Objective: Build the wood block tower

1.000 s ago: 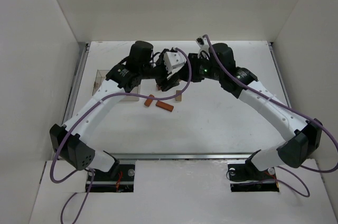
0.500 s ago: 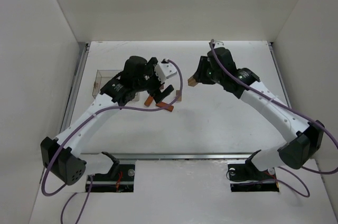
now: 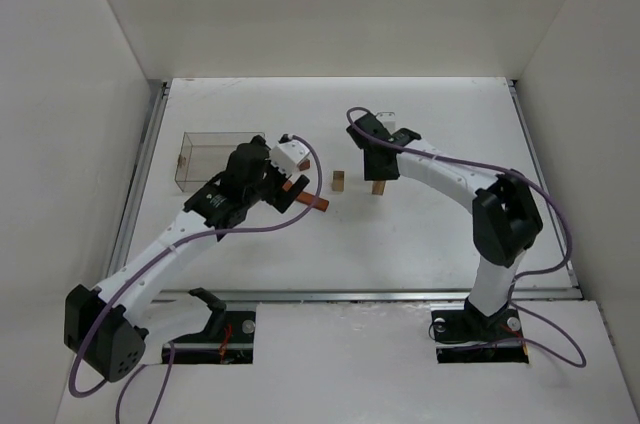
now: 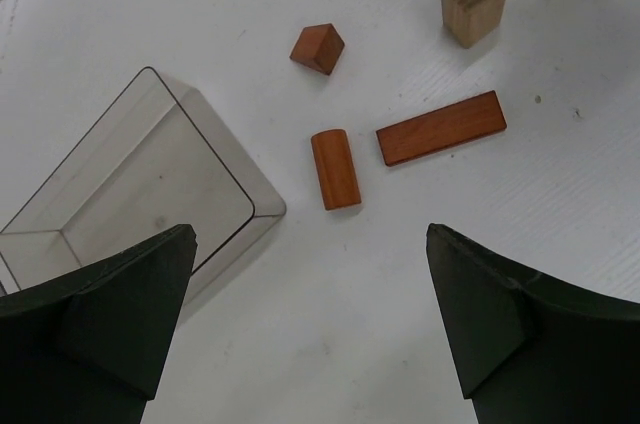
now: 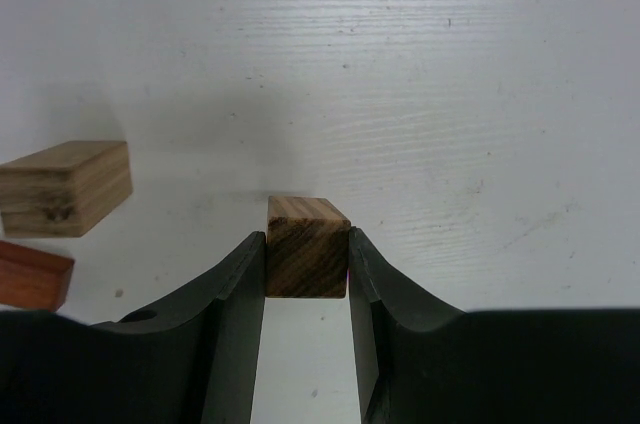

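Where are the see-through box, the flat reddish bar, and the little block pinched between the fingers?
clear box [image 4: 140, 189], left wrist view, on its clear panel.
flat reddish bar [image 4: 441, 128], left wrist view, middle of its top face.
pinched tan block [image 5: 306, 254], right wrist view, its end-grain face.

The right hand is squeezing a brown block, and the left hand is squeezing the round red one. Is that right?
Not quite. The right hand does squeeze a brown block, but the left hand is open and holds nothing. The left wrist view shows the round red block lying loose on the table.
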{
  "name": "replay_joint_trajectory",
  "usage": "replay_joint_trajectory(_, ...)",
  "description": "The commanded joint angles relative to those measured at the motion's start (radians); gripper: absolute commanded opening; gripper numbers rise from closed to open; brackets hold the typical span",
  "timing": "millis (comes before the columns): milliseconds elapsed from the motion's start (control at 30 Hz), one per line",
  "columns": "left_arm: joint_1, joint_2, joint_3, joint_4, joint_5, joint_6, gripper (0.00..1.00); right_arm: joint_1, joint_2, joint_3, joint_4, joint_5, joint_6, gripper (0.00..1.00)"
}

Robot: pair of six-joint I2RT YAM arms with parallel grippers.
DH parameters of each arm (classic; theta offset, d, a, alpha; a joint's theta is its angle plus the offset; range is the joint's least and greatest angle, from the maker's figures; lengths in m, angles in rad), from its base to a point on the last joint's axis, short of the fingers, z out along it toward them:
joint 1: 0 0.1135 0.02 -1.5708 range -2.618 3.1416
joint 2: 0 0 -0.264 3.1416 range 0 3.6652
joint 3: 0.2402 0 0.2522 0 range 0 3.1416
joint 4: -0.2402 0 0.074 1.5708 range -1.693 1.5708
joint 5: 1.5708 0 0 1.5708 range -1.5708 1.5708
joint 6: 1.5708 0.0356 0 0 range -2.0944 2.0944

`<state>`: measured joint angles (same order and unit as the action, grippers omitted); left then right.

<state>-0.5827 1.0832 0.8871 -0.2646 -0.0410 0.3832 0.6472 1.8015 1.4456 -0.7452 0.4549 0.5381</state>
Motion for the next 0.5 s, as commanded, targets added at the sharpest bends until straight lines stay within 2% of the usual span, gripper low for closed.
replay_joint_trajectory(0, -0.005, -0.062, -0.034, 0.082, -0.051, -0.006, 1.0, 0.011, 0.005, 0.065, 0.0, 0.08, -0.001, 0.0)
replay_joint_trajectory(167, -0.005, -0.085, -0.112, 0.126, -0.08, 0.013, 1.0, 0.031, 0.062, 0.065, 0.049, 0.059, -0.027, 0.0)
replay_joint_trajectory(467, -0.005, -0.094, -0.132, 0.145, -0.089, 0.013, 1.0, 0.04, 0.116, 0.096, 0.104, 0.028, -0.036, 0.0)
